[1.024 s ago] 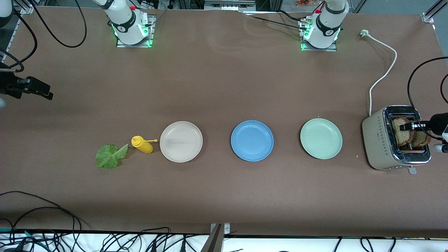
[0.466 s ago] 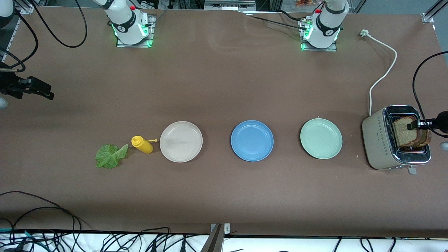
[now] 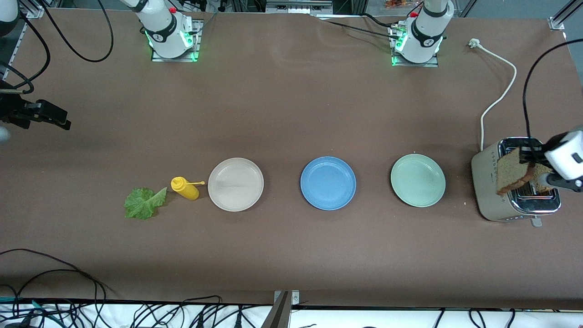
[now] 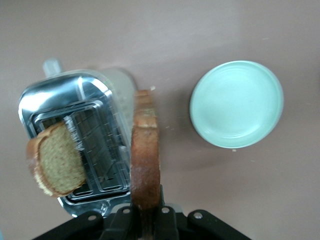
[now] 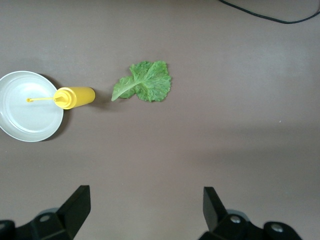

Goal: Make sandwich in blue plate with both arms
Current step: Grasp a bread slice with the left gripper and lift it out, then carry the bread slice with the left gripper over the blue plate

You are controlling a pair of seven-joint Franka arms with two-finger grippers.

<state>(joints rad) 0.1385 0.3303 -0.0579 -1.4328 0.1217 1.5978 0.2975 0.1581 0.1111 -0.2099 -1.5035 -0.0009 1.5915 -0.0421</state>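
Note:
My left gripper [image 3: 529, 155] is shut on a brown bread slice [image 3: 511, 175] and holds it up over the toaster [image 3: 489, 189]; in the left wrist view the slice [image 4: 145, 160] shows edge-on between the jaws of the left gripper [image 4: 145, 212]. A second bread slice [image 4: 56, 160] stands in a toaster slot. The blue plate [image 3: 328, 183] is bare, in the middle of the plate row. The green lettuce leaf [image 3: 143, 203] lies toward the right arm's end, also in the right wrist view [image 5: 145, 81]. My right gripper [image 3: 54, 119] is open and empty, waiting over bare table.
A pale-green plate [image 3: 417, 180] lies between the blue plate and the toaster. A cream-white plate [image 3: 235, 184] and a yellow mustard bottle [image 3: 186, 188] lie between the blue plate and the lettuce. The toaster's white cord [image 3: 498, 93] runs toward the left arm's base.
My left gripper has lifted one bread slice up out of the toaster and carried it a little toward the pale-green plate. The right arm has stayed still.

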